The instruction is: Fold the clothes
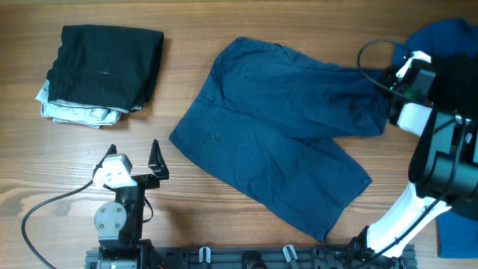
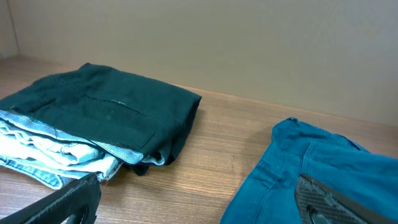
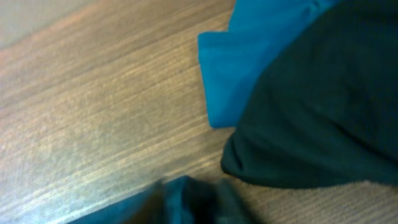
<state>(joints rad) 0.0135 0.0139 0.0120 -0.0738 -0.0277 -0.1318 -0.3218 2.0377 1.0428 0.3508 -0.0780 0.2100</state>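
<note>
Dark navy trousers (image 1: 276, 127) lie spread flat mid-table, waistband to the left, two legs running right. In the overhead view my right gripper (image 1: 390, 84) is at the end of the far leg. The right wrist view is blurred: bunched navy cloth (image 3: 186, 199) fills the bottom edge, and the fingers cannot be made out. My left gripper (image 1: 134, 161) stands open over bare wood at the front left, holding nothing. Its fingers (image 2: 62, 202) frame the trousers' edge (image 2: 323, 168) on the right.
A folded stack sits at the back left, a black garment (image 1: 104, 63) on pale patterned cloth (image 1: 75, 112). Royal blue fabric (image 1: 441, 33) and a black garment (image 1: 459, 71) lie at the back right, beside my right arm. Another blue piece (image 1: 455, 235) is at the front right.
</note>
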